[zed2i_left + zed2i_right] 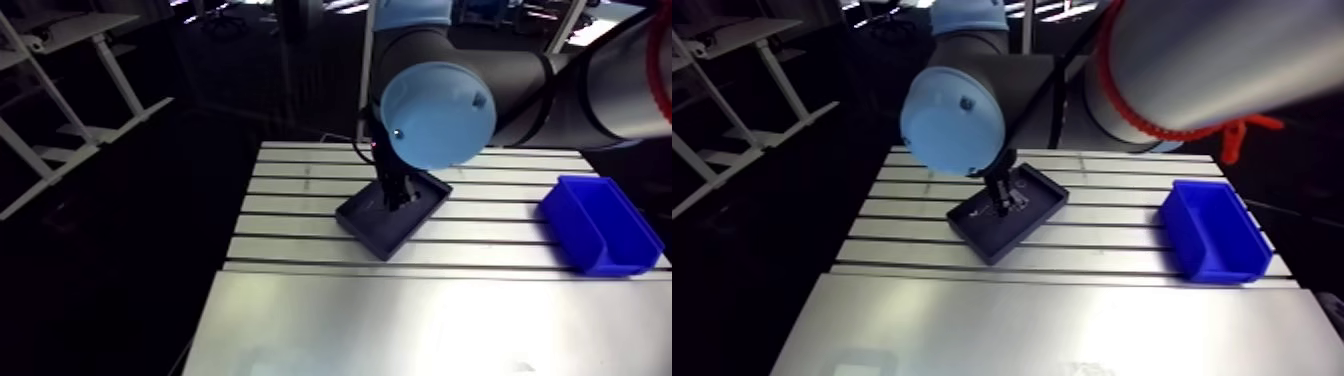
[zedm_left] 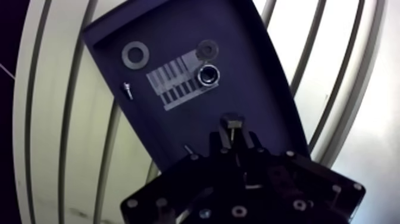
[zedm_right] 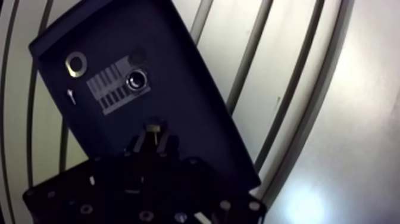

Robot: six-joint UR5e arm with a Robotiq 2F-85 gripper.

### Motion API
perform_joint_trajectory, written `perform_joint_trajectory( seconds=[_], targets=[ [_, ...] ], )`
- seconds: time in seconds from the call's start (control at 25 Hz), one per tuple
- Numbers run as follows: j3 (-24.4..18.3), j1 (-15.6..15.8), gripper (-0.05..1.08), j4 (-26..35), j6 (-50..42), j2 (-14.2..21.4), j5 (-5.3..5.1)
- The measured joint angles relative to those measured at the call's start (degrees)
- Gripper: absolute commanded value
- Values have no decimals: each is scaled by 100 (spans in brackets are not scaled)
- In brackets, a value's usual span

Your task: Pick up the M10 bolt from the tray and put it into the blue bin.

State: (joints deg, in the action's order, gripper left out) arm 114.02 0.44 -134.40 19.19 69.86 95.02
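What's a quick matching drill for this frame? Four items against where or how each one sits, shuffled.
Items:
1. grey washer
2. shiny round part
3. small screw
4. blue bin

Places:
A. on the table, outside the tray
B. at the striped label's edge
C. flat ring on bare tray floor
D. thin, lying beside the tray wall

Pairs: 1-C, 2-B, 3-D, 4-A
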Motion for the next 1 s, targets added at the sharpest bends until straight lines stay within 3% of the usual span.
perform_joint_trajectory(
  seconds=[0.2, 0.36, 0.52, 0.88, 1.0],
  targets=[
    [-112, 0, 103, 232, 71, 231, 49],
    [-252, 0, 103, 599, 299, 442, 271],
    [-311, -12, 103, 766, 826, 646, 384],
    [-289, -294, 104, 871, 2623, 1341, 394],
    [-375, -446, 104, 1157, 3203, 1529, 390]
  ],
)
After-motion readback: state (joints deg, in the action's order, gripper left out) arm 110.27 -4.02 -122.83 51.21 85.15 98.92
